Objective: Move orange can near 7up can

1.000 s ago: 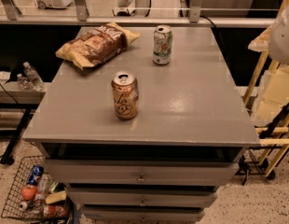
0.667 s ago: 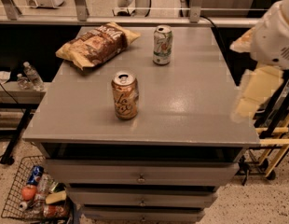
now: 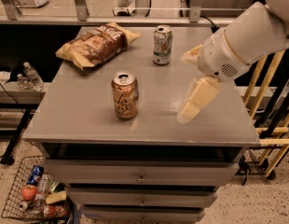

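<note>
Over the right half of the grey table (image 3: pixel 79 120): gripper (image 3: pixel 195 93). Well left of it, farther back: brown chip bag (image 3: pixel 95 45). Farther left, off the table: water bottles (image 3: pixel 30 76). Low left, on floor: wire basket (image 3: pixel 14 195).

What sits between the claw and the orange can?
Only bare tabletop, seen in the camera view. The claw hangs above it, apart from the orange can.

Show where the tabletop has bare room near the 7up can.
Bare top lies in front of the 7up can, between it and the orange can, and along the front of the table. The chip bag crowds the back left; the gripper hangs over the right side.
</note>
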